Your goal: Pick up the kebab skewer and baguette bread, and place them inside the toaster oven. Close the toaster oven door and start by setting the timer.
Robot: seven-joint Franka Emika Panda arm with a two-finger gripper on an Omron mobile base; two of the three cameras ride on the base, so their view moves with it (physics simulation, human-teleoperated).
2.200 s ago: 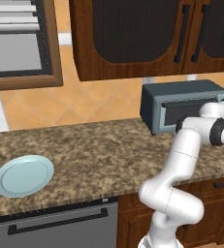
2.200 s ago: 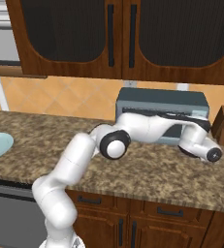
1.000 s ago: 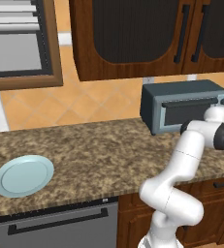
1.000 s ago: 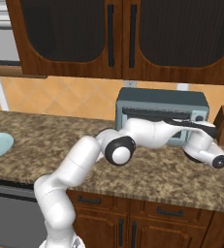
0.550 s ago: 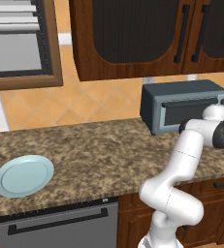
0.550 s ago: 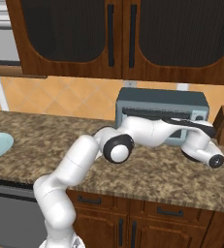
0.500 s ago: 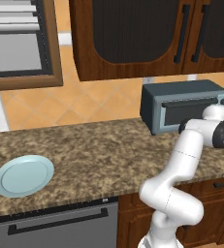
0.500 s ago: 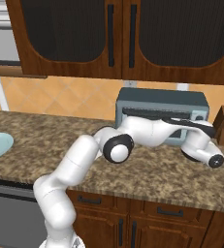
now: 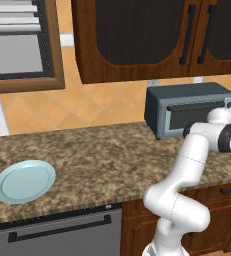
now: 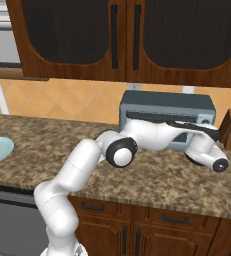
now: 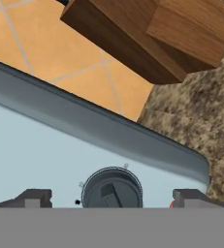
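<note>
The arm is stretched far right, and the gripper (image 11: pixel 111 201) sits right up against the oven (image 9: pixel 187 107) control panel — fingers (image 11: pixel 33 198) spread wide, one tip each side of the timer dial (image 11: pixel 112 190), holding nothing yet. In the hand view the dark round knob with its raised central rib lies squarely between the two tips; the wooden knife block (image 11: pixel 147 34) stands just beyond the oven's end on the speckled counter (image 9: pixel 97 160).

From the base views, the door (image 9: pixel 194 114) looks shut, handle bar up along the top (skewer and bread are presumably inside, though the dark glass gives nothing away). The blue plate (image 9: pixel 23 181) sits bare, well off to the left.

So this reads as the last step — setting the timer. The knob should be rigid plastic, small and light to turn, but smooth around its rim; pinching the round edge risks slipping. Better to close the jaws across the raised rib, square on, then twist. The oven itself looks heavy enough not to shift.
</note>
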